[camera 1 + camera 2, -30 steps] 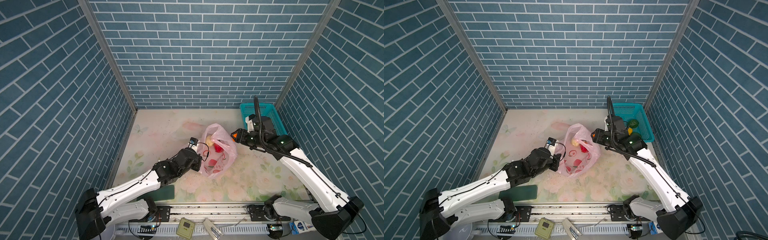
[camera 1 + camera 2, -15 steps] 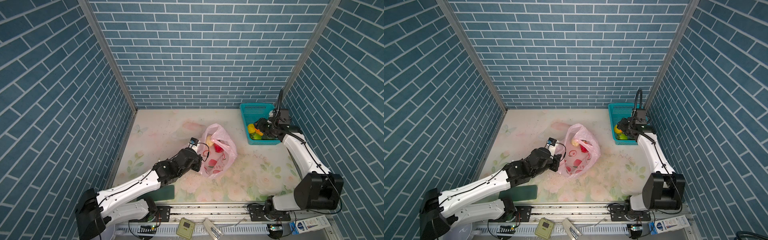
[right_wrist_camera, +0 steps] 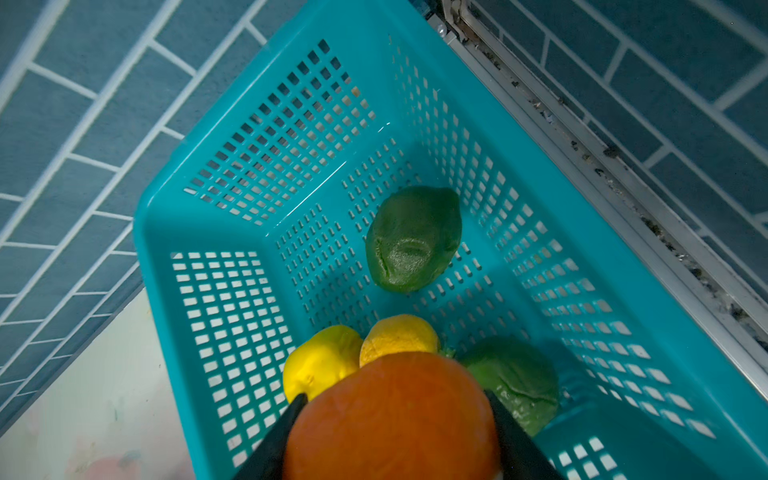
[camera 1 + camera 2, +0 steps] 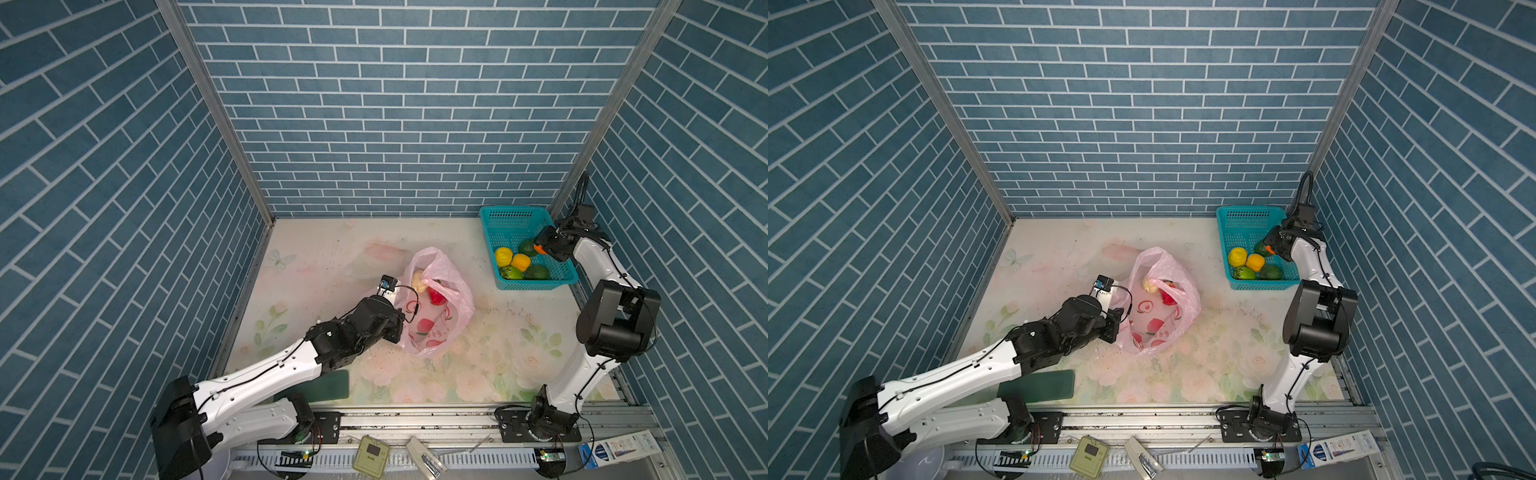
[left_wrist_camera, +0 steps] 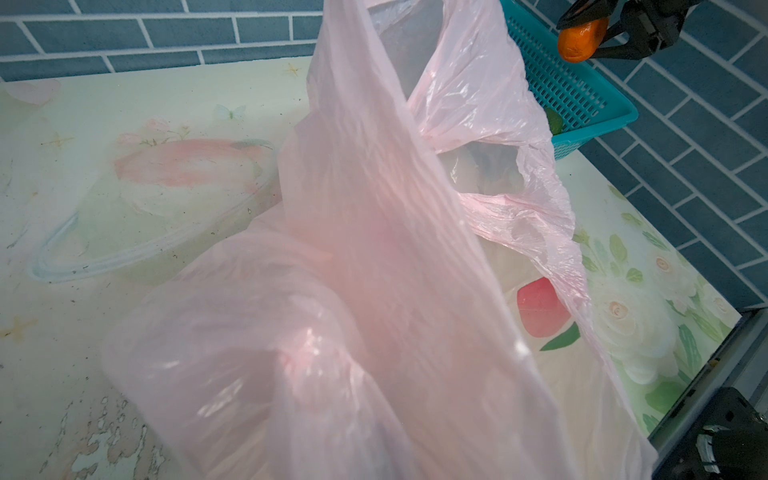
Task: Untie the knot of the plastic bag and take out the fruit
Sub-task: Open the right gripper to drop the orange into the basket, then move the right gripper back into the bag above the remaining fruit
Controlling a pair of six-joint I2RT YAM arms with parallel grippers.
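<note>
The pink plastic bag lies mid-table with its mouth open; no knot shows. A red fruit and a whitish fruit sit inside it. My left gripper is shut on the bag's near-left edge. In the left wrist view the bag's plastic covers the jaws. My right gripper is shut on an orange fruit, held just above the teal basket. Several fruits lie in the basket: yellow, orange-yellow, light green and dark green.
The teal perforated basket stands in the back right corner against the wall. A dark green pad lies at the front edge under the left arm. Brick walls close three sides. Small devices lie on the front rail.
The right arm has swung from the bag to over the basket, carrying the orange fruit. The left arm and the bag have stayed put.
</note>
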